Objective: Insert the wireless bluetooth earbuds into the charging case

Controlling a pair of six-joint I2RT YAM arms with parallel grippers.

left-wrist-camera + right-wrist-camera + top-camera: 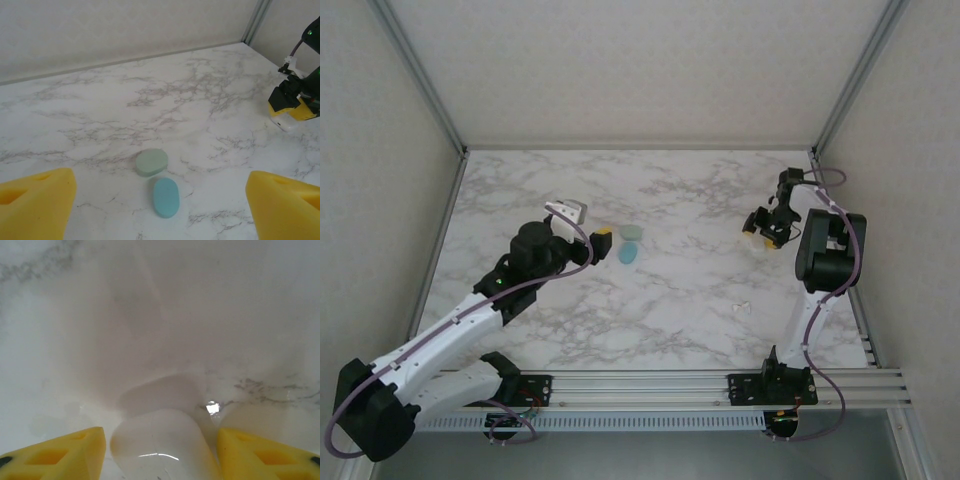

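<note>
Two separate oval pieces lie on the marble table (700, 290), left of centre: blue one nearer, paler green one (151, 162) touching its far end.

Left gripper (587, 224) hovers well above the table, jaws wide apart and empty. Right gripper (762, 232) is well apart at the right side, fingers straddling a small white rounded piece (160, 445); whether they press it, I cannot tell.

Risks, as judged:
- The light oval pieces may skid if one finger lands first.
- The glossy white piece may squirt out of a closing grip.
</note>
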